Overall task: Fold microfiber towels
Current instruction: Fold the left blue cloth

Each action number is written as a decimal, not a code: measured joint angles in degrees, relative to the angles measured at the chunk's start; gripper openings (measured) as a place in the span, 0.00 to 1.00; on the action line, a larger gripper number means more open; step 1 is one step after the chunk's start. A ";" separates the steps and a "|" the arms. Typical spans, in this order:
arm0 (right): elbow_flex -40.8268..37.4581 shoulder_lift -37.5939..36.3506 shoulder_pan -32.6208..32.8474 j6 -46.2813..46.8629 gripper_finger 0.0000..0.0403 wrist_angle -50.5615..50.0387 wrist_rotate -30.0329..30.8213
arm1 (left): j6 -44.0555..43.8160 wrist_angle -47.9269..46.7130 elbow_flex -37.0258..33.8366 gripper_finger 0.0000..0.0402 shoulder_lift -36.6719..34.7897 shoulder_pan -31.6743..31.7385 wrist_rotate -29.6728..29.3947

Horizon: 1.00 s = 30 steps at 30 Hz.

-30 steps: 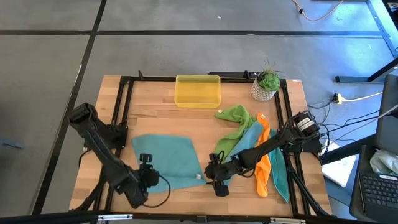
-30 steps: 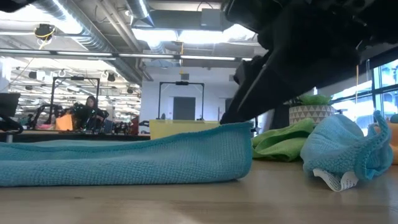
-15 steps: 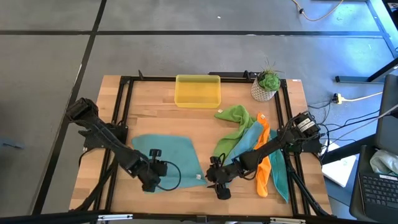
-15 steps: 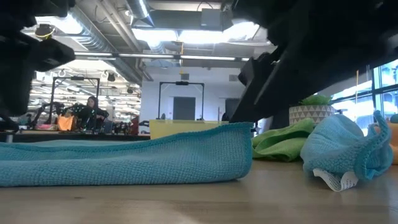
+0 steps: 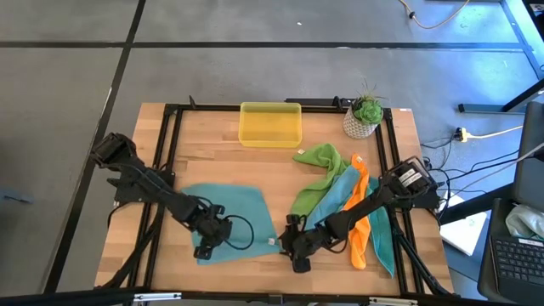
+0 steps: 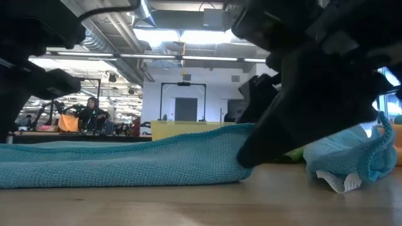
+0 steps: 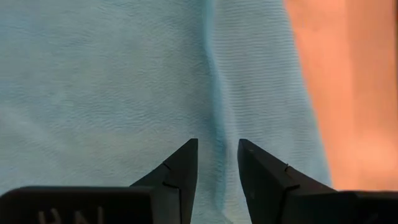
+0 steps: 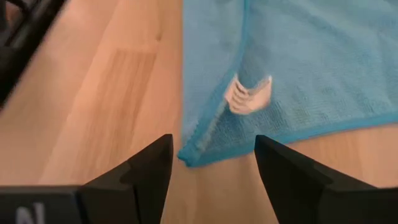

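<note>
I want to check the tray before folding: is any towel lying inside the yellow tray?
No, the yellow tray holds nothing in the high view; the teal towel lies flat on the table, apart from it.

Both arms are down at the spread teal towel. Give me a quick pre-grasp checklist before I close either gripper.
1. Right gripper open: ok.
2. Corner of the flat teal microfiber towel between its fingers: ok.
3. White care tag clear of the pinch: no.
4. Left gripper open, above the towel's crease: ok.
5. Left fingers touching cloth: cannot tell.
6. Heap of lime green, orange and teal cloths apart from the flat towel: ok.
</note>
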 joint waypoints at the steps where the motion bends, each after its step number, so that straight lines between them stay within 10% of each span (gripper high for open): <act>1: 0.02 0.00 0.00 -0.08 0.57 0.19 0.00 | 0.30 0.03 0.00 0.26 0.00 0.64 1.51; 10: 0.02 0.04 -0.03 -1.28 0.57 1.27 0.87 | 0.49 -0.26 0.00 0.26 0.00 3.95 9.91; 30: 0.02 2.19 -0.90 -1.82 0.54 4.05 -1.03 | -0.01 -3.40 -0.07 0.26 2.38 4.07 8.78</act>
